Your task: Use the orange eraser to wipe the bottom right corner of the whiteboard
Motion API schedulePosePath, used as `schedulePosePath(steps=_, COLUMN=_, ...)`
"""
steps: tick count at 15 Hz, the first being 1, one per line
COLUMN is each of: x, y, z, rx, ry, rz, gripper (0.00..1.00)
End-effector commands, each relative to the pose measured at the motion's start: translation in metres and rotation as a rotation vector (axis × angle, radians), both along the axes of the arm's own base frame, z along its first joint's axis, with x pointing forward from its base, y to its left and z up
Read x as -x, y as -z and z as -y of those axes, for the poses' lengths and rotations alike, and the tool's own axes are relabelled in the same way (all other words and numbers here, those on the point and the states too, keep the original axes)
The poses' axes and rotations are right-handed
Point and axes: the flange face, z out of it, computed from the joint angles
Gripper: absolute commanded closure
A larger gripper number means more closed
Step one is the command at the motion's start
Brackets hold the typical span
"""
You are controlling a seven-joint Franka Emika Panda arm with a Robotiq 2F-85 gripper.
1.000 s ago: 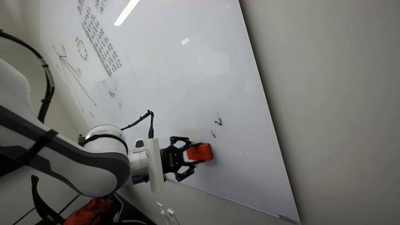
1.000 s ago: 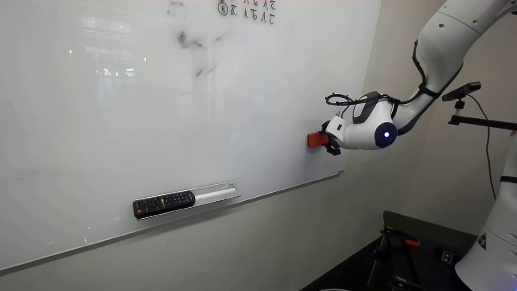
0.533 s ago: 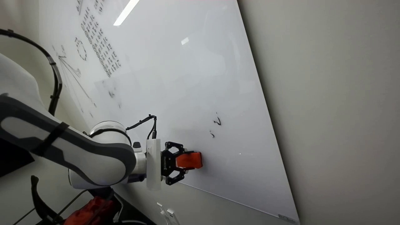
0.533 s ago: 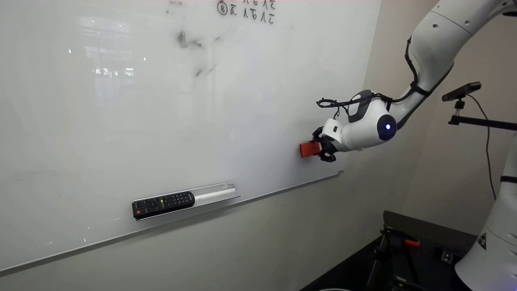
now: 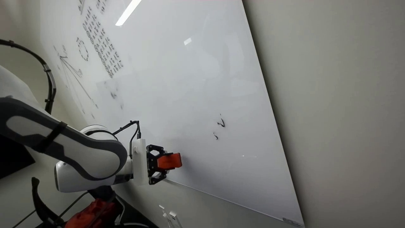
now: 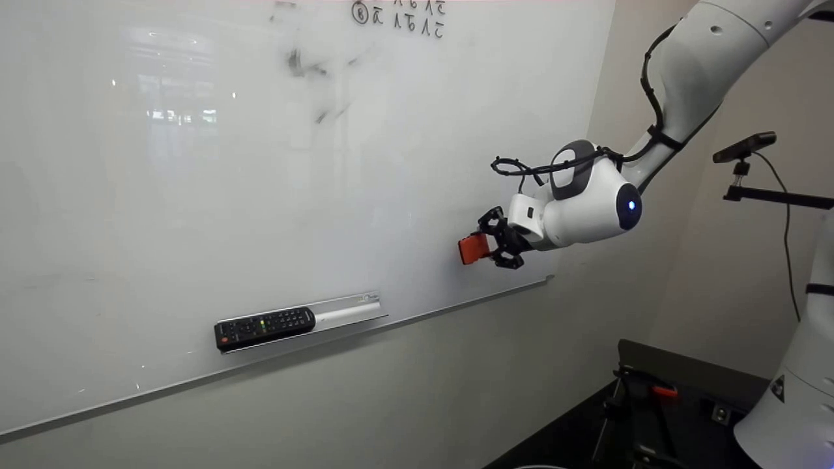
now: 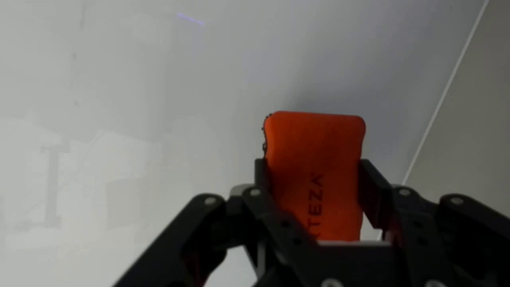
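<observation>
Near the lower edge of the whiteboard (image 6: pixel 260 215), orange eraser (image 6: pixel 474 249) held

Part of its black lettering hides behind the gripper (image 7: pixel 312 169); contact with the whiteboard cannot be told. Rounded at the corners, it sits clamped between the jaws. A silver tray (image 6: pixel 348 314) holds a black remote (image 6: pixel 264 329).

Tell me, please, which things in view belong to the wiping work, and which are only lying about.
For the job:
orange eraser
gripper, closed on it
whiteboard
black marks, probably to be wiped

Only lying about:
black remote control, resting in the small tray
red thing low in an exterior view, unclear what
</observation>
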Motion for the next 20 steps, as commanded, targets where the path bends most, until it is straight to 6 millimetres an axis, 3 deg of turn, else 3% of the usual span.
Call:
schedulePosePath(steps=1, x=0.0, y=0.0, z=-0.003, rx=0.001, ry=-0.005, rz=-0.004, gripper=0.45)
schedulePosePath(steps=5, x=0.001, y=0.003, z=-0.001, rx=0.0, ry=0.001, rz=-0.01, gripper=0.45)
schedulePosePath(steps=6, x=-0.007, y=-0.002, z=-0.007, rx=-0.068, ry=0.005, rz=0.058, gripper=0.7)
schedulePosePath(steps=10, x=-0.019, y=-0.004, z=-0.043, rx=-0.269, ry=0.051, rz=0.198, gripper=0.7)
schedulePosePath(steps=16, x=-0.023, y=-0.008, z=-0.115, rx=-0.555, ry=0.053, rz=0.391, gripper=0.7)
schedulePosePath(steps=19, x=-0.027, y=-0.017, z=-0.172, rx=-0.668, ry=-0.01, rz=0.449, gripper=0.7)
schedulePosePath(steps=20, x=-0.027, y=-0.008, z=-0.146, rx=-0.615, ry=0.037, rz=0.404, gripper=0.45)
